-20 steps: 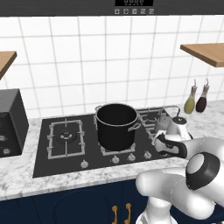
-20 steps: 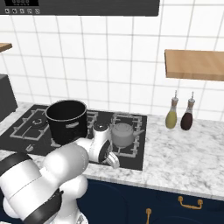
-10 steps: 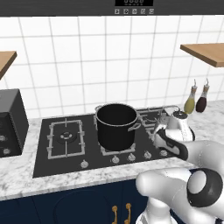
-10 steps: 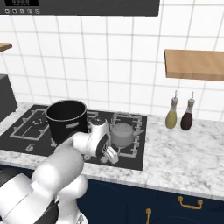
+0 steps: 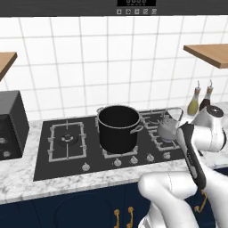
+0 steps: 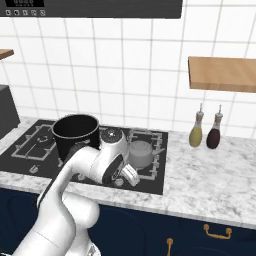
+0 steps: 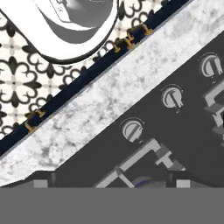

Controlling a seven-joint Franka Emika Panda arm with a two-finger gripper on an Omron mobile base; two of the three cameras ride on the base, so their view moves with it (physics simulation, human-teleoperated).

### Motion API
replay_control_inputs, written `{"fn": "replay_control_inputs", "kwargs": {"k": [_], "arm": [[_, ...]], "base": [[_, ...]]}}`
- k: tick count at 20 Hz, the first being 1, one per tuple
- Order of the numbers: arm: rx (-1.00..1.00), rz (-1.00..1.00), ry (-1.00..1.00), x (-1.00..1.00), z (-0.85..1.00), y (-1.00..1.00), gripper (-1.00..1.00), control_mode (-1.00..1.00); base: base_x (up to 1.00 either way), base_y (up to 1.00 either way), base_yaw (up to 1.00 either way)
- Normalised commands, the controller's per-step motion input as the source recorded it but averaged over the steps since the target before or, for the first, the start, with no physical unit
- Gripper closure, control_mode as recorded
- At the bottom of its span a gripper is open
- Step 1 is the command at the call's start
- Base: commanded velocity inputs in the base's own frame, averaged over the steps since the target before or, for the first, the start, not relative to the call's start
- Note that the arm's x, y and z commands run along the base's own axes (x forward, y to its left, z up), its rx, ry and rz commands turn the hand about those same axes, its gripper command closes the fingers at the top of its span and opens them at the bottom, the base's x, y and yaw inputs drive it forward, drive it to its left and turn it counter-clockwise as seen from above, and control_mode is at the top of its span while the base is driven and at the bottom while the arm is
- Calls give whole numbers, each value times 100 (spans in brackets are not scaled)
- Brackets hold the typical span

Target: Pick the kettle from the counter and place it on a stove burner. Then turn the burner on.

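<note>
Gripper [image 6: 131, 176] has let go and lifted clear of the kettle [image 6: 140, 153]!
Kettle sits upright on the right-hand burner, centre of the right base view, beside the black stockpot [image 6: 76, 134]; the claw's spread can't be told; stove knobs [image 7: 132, 129] fill the hand view's middle.

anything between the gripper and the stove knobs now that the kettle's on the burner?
Nothing visible. The kettle sits on the right burner; the knobs lie bare along the stove's front edge, straight ahead in the hand view. The black pot stands further left.
</note>
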Motion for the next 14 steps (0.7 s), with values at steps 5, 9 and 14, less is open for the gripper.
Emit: {"fn": "replay_control_inputs", "kwargs": {"k": [5,9,14], "arm": [[17,1,-42,-100,7,-100,-100,-100],[13,-2,-33,-75,1,-62,-100,-100],[-6,0,0,0,-15,0,-100,-100]], "base": [[0,0,0],[0,0,0],[0,0,0]]}}
